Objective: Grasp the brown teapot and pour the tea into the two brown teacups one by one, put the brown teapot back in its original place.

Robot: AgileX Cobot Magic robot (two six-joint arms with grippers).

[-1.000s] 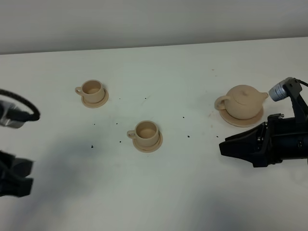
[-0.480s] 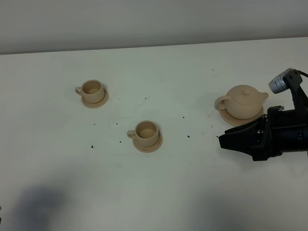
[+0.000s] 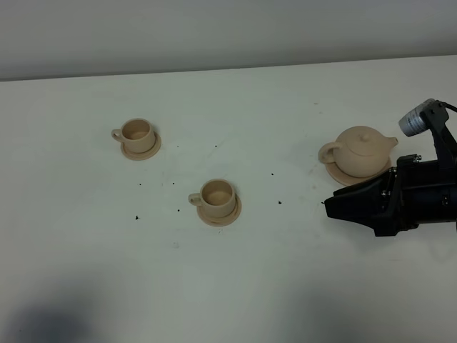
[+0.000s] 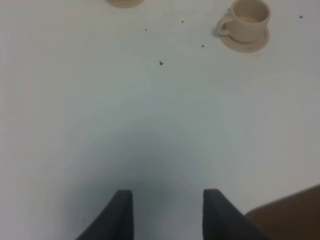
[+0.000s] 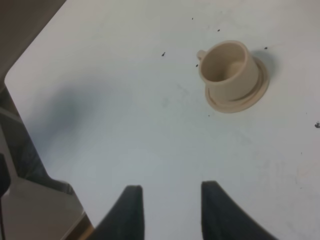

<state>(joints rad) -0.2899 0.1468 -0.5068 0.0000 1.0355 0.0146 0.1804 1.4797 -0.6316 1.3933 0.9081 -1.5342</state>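
The brown teapot (image 3: 360,151) stands on its wide saucer (image 3: 355,179) at the right of the table. One teacup (image 3: 137,133) stands on its saucer at the back left. The other teacup (image 3: 218,196) stands on its saucer in the middle; it also shows in the right wrist view (image 5: 227,67) and in the left wrist view (image 4: 247,17). My right gripper (image 3: 330,207) is open and empty, well above the table just in front of the teapot, pointing left. My left gripper (image 4: 167,212) is open and empty over bare table, out of the exterior high view.
Small dark specks (image 3: 136,216) dot the white table (image 3: 235,286). The table's corner and edge (image 5: 10,80) show in the right wrist view, with floor beyond. A table edge (image 4: 280,210) shows near my left gripper. The back left cup's saucer rim (image 4: 124,2) just shows.
My left arm has drawn back out of the exterior high view, leaving only a shadow. My right gripper has shifted slightly up toward the teapot. Teapot and cups have not moved.
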